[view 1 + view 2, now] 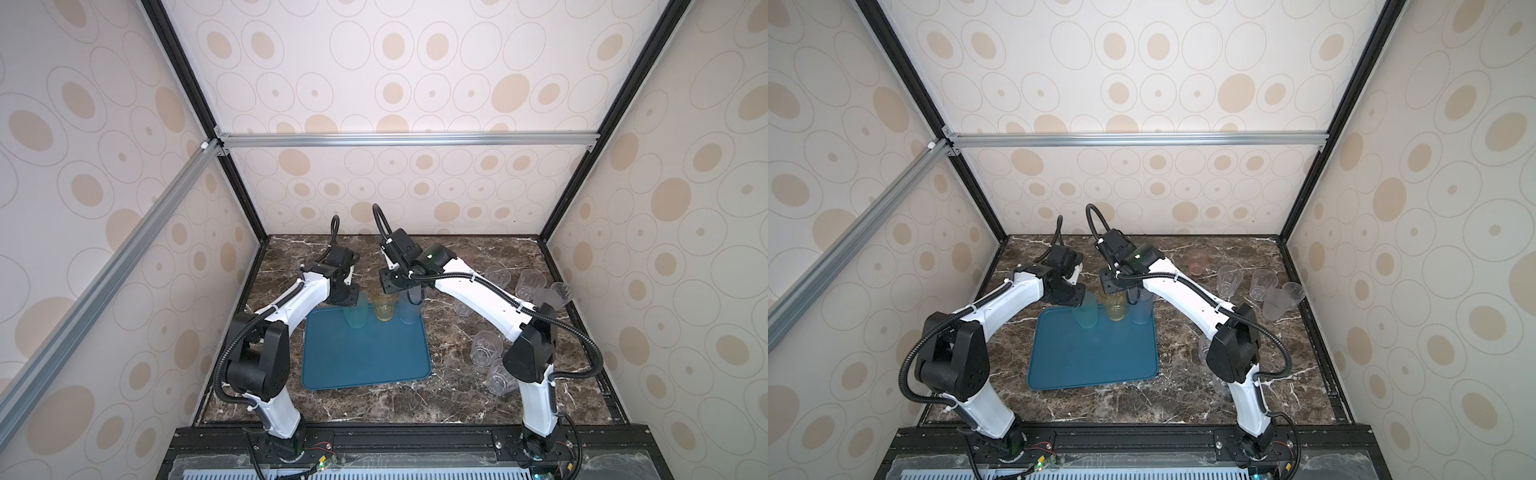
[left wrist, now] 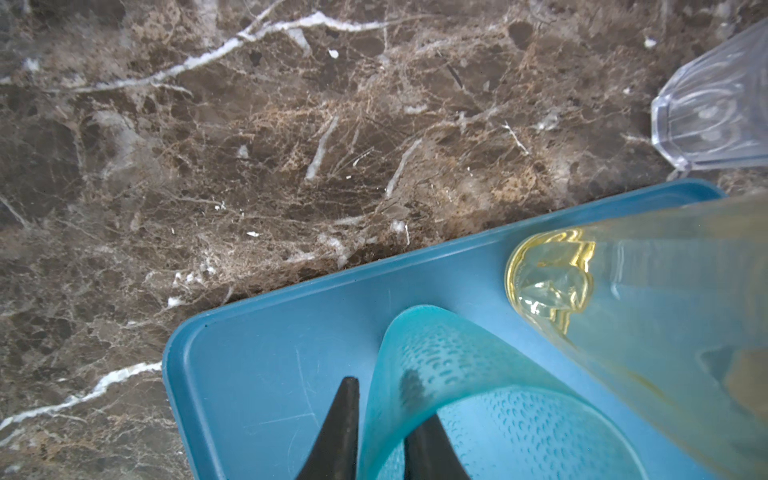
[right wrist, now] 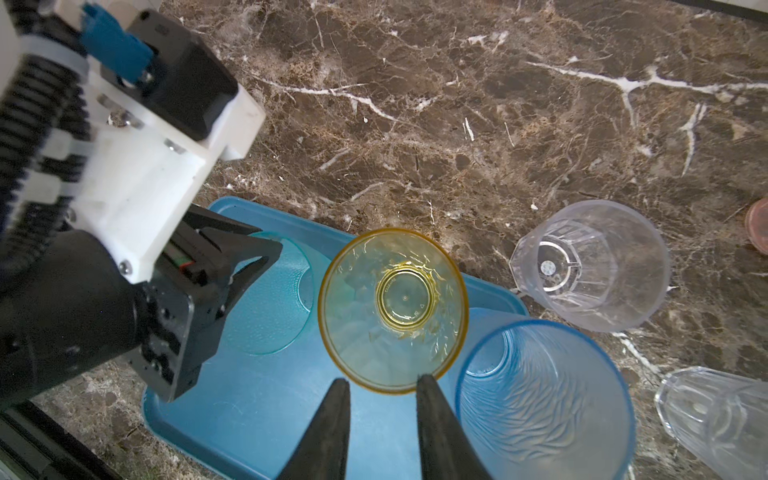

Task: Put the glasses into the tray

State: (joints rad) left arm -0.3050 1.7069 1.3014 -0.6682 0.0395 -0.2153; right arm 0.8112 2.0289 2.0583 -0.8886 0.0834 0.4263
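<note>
Marble tabletop (image 2: 291, 124): left tool (image 2: 380, 380) pinches dimpled teal glass (image 2: 478, 374), right tool (image 3: 382, 379) half-open, empty.

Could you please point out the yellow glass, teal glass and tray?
yellow glass (image 3: 405, 297): right wrist view, base.
teal glass (image 2: 465, 349): left wrist view, side wall.
tray (image 1: 365, 357): in a top view, bare floor.

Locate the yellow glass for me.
In a top view the yellow glass stands upright at the far edge of the tray, mid-scene, between the teal glass on its left and the blue glass on its right.
</note>
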